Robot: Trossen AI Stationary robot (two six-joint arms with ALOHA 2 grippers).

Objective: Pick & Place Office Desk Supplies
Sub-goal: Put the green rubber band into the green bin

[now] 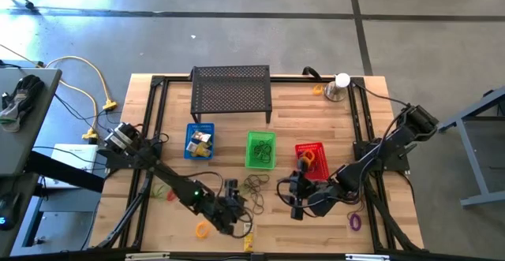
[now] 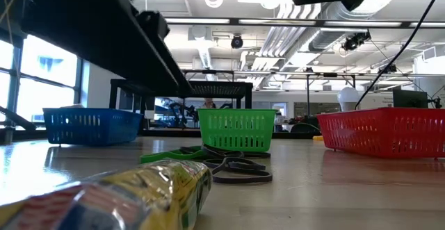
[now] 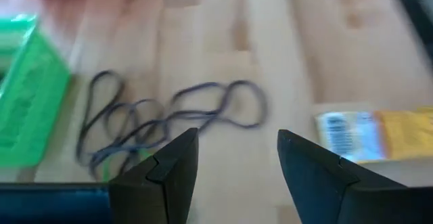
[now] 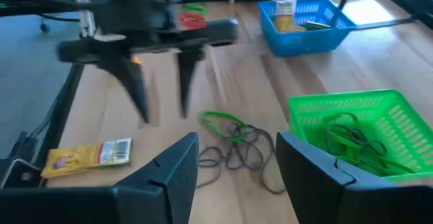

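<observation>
Over the front of the table, I am hovering my left gripper (image 3: 237, 176), jaws apart and empty, above the tangled dark loops (image 3: 162, 119) beside the green basket (image 3: 27, 109), lining up a grab. My right gripper (image 4: 237, 173) is waiting alongside, also apart and empty, facing the same pile.

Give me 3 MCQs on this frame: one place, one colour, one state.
1. Where does the pile of dark loops lie?
A. inside the blue basket
B. on the bare table in front of the green basket
C. on the black mesh shelf

2. Which colour is the basket between the other two?
A. green
B. red
C. blue

3. How does the left pincer stand?
A. shut on a loop
B. shut, empty
C. open, nothing between the fingers

Answers:
1 B: the high view shows the loops on wood just short of the green basket.
2 A: blue basket, green, red basket in a row.
3 C: the left wrist view shows a clear gap.
</observation>
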